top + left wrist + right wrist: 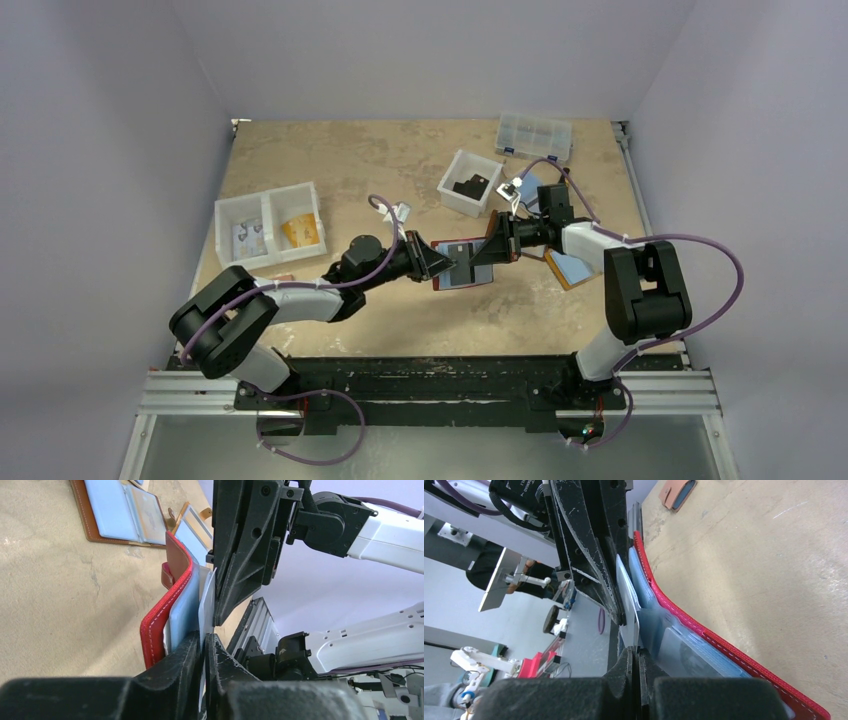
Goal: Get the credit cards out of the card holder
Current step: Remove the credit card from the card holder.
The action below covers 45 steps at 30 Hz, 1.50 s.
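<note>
At mid-frame in the top view lies the open card holder (pixel 462 268). The left gripper (pixel 204 647) and right gripper (pixel 637 662) each pinch closed on opposite ends of the pale card (pixel 206 600), just beside the sleeved light blue card (pixel 182 607)

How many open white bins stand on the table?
2. A divided bin stands at the left; a smaller bin stands at the middle back. The clear compartment box at the back right is not counted. None seems hidden.
</note>
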Each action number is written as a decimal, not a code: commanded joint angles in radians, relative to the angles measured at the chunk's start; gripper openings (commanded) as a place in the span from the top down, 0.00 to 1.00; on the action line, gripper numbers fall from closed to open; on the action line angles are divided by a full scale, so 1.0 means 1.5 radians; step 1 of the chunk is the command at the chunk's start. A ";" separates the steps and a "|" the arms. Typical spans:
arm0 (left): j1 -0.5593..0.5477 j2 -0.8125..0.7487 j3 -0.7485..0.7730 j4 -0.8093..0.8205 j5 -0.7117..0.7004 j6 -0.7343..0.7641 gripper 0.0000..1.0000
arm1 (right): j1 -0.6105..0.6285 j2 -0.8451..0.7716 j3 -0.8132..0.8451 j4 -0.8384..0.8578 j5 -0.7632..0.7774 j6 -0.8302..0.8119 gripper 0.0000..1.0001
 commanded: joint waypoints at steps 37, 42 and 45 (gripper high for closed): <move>0.008 -0.044 -0.020 0.019 0.027 -0.057 0.75 | -0.005 0.006 -0.003 0.014 -0.021 -0.003 1.00; 0.010 -0.049 -0.024 0.016 0.025 -0.060 0.77 | -0.005 0.007 -0.002 0.013 -0.021 -0.005 1.00; 0.012 -0.054 -0.028 0.012 0.022 -0.061 0.78 | -0.006 0.008 -0.002 0.012 -0.021 -0.006 1.00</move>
